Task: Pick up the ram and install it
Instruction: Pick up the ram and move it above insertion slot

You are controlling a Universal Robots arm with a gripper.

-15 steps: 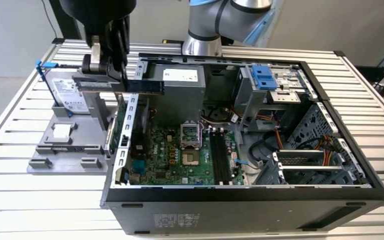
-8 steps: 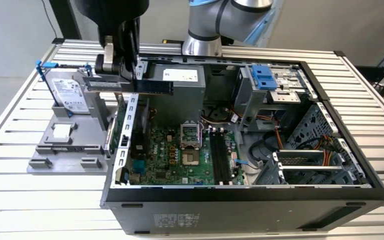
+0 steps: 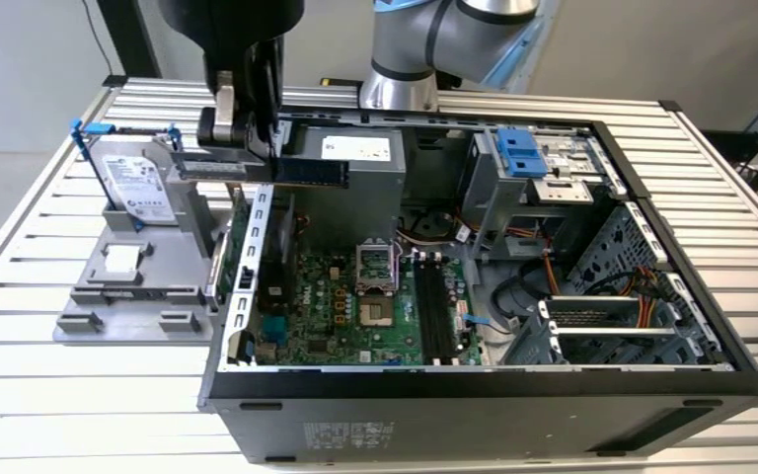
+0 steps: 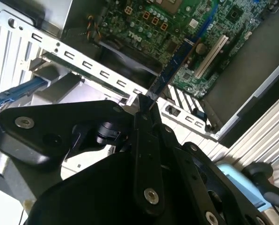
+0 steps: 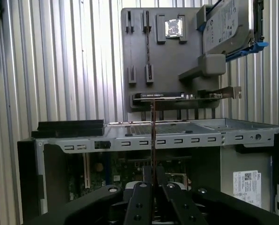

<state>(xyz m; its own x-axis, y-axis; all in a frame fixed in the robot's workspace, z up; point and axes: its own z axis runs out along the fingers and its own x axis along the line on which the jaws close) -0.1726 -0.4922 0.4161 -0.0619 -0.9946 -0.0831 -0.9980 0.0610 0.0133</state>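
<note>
My gripper (image 3: pixel 258 156) hangs over the edge of the open computer case (image 3: pixel 485 385) on the exterior view's left, shut on the ram (image 3: pixel 313 172). The ram is a thin dark blue stick that juts level from the fingers toward the case's inside. In the second wrist view the ram (image 4: pixel 171 65) reaches out from the gripper (image 4: pixel 143 104) above the green motherboard (image 4: pixel 177 28). In the first wrist view the ram (image 5: pixel 152 136) shows edge-on as a thin line rising from the gripper (image 5: pixel 153 180). The long black slots (image 3: pixel 434 306) lie on the motherboard, lower and toward the exterior view's right.
A grey fixture (image 3: pixel 129 286) stands beside the case on the exterior view's left and holds a silver hard drive (image 3: pixel 135 183) in a blue frame. A card (image 5: pixel 158 96) lies across the fixture. The power supply (image 3: pixel 352 158), drive cage (image 3: pixel 537 163) and cables crowd the case's far side.
</note>
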